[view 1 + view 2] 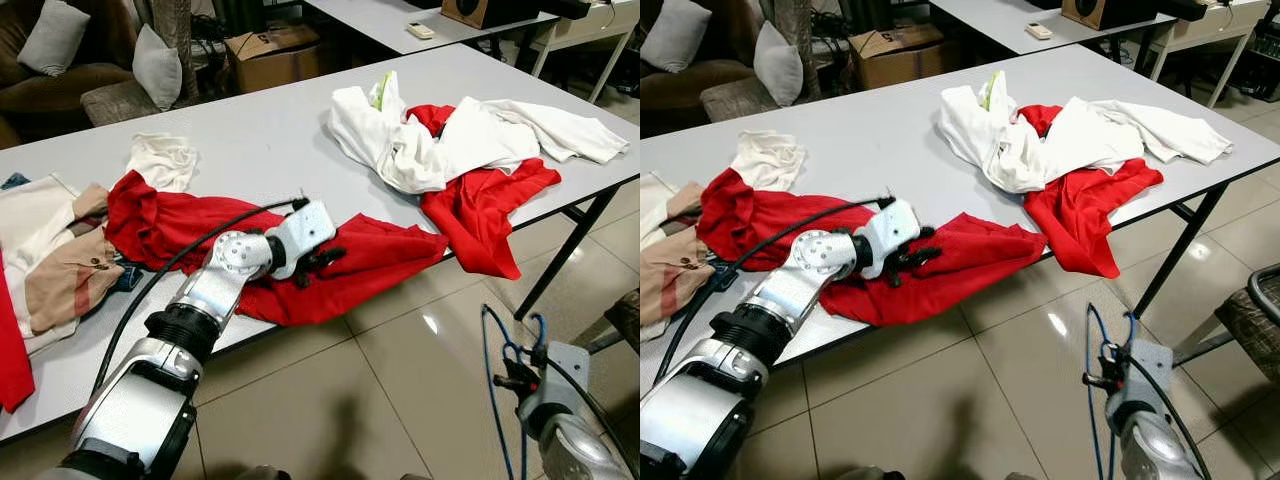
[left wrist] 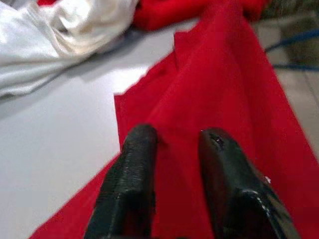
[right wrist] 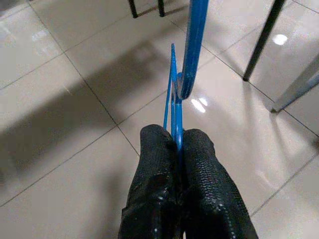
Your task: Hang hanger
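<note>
A blue wire hanger (image 3: 175, 107) hangs low over the tiled floor at my right side, with my right gripper (image 3: 178, 137) shut on its wire. The hanger (image 1: 497, 352) also shows at the lower right of the left eye view, off the table's front edge. My left gripper (image 1: 318, 262) rests on a red garment (image 1: 385, 255) spread along the front edge of the grey table (image 1: 260, 140). A fold of the red garment (image 2: 214, 84) runs between its two black fingers (image 2: 142, 159), which stand open around it.
White garments (image 1: 420, 140) lie heaped over another red garment (image 1: 480, 210) on the table's right end. More clothes (image 1: 60, 260) are piled at the left, with a small white cloth (image 1: 165, 160) beside them. A table leg (image 1: 560, 250) slants to the floor. A cardboard box (image 1: 275, 55) and a cushioned sofa (image 1: 100, 70) stand behind.
</note>
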